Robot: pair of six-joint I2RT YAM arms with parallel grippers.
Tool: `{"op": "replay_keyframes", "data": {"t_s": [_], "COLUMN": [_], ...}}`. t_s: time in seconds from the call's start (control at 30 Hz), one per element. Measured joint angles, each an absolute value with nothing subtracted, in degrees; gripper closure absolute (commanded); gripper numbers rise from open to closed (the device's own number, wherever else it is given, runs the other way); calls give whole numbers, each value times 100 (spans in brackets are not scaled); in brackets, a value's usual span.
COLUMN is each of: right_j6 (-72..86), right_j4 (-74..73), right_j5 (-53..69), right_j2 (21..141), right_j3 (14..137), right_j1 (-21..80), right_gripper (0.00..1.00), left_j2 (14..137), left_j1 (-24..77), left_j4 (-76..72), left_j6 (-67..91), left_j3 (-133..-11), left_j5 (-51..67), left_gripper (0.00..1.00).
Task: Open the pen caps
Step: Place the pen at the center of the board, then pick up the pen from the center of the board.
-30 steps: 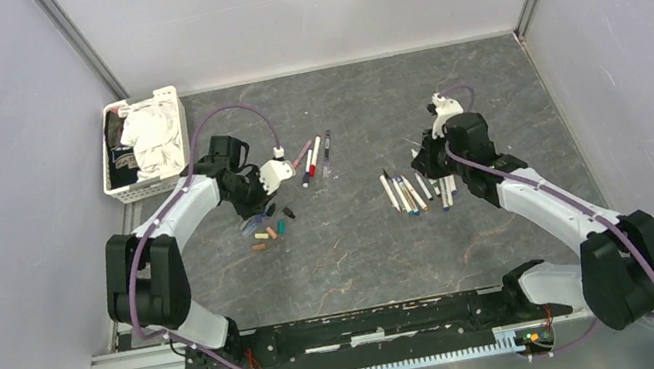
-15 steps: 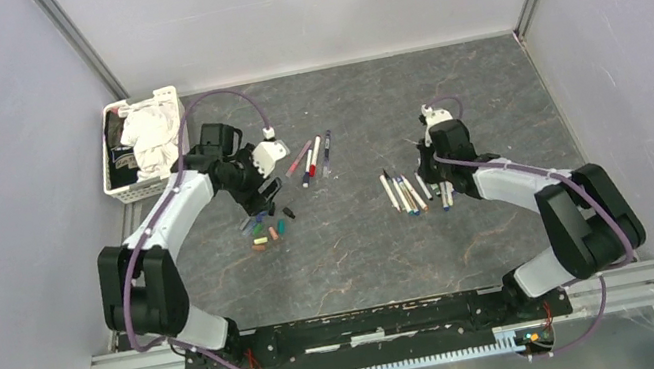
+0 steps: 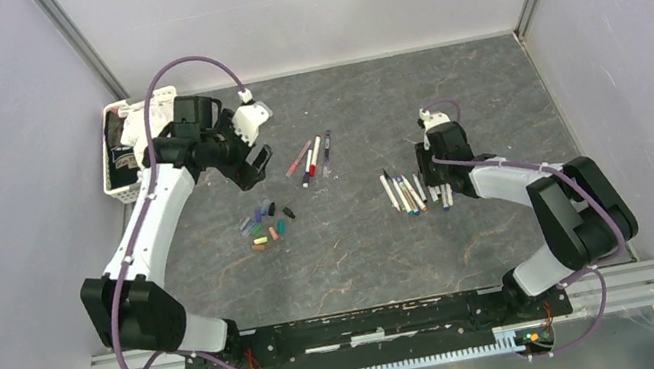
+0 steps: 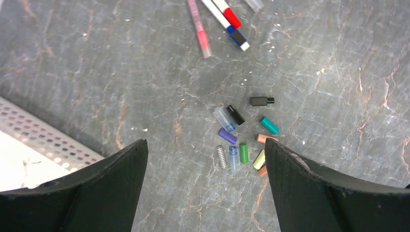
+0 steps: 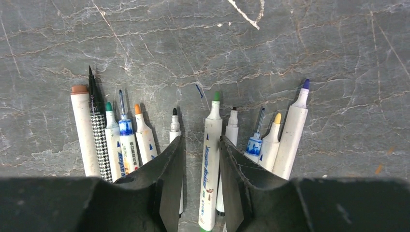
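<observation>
On the grey table (image 3: pixel 368 269), seen from overhead, the pen caps (image 3: pixel 265 226) lie in a small loose cluster left of centre. The left claw (image 3: pixel 256 163) hangs beyond them with its jaws spread wide and nothing between them. It is near a white basket (image 3: pixel 110 177) that holds cloth (image 3: pixel 150 134) at the far-left corner. A few capped pens (image 3: pixel 313 156) lie just to the right of that claw. Right of centre, a row of bare pens (image 3: pixel 414 191) lies side by side, well apart from the caps. The right claw (image 3: pixel 426 170) sits low over the far end of that row.

In the left wrist view, the two black fingers (image 4: pixel 111 193) stand far apart at the lower corners. The caps rest on the table beyond the fingers and touch neither. A black cap (image 4: pixel 261 101) lies farthest out, then a teal cap (image 4: pixel 269 125), a purple cap (image 4: pixel 227 136), a green cap (image 4: pixel 243 152) and a yellow cap (image 4: pixel 259 159), with clear and orange ones among them. The basket's perforated wall shows at the left edge.

In the right wrist view, the fingers (image 5: pixel 167 188) stand a little apart, astride a green-tipped pen (image 5: pixel 211 159). The pen lies close against one finger, with a clear gap to the other, so it is not clamped. More bare pens fan out on both sides with their coloured tips pointing away from the claw.
</observation>
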State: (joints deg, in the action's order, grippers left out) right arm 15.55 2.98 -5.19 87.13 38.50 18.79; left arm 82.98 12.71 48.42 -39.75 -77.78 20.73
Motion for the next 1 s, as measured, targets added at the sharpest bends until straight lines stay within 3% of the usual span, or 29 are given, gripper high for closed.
{"op": "replay_keyframes", "data": {"t_s": [0.23, 0.43, 0.73, 1.0], "right_j6": [1664, 1787, 1811, 1796], "right_j4": [187, 93, -305, -926], "right_j5": [-685, -1048, -1149, -1188], "right_j2": [8125, 8294, 10925, 12422], "right_j3": [3990, 5212, 8318, 9400], "right_j1": [1984, 2711, 3885, 4042], "right_gripper": [58, 57, 58, 58], "left_j2": [8079, 7728, 7712, 7522], "left_j1": [1074, 753, 681, 681], "left_j4": [4960, 4925, 5118, 5269], "left_j6": [-3701, -3341, -3103, -3087], "left_j3": [-8219, -8250, -7878, -7684], "left_j5": [1575, 1358, 1671, 1968], "left_gripper": [0, 0, 0, 0]}}
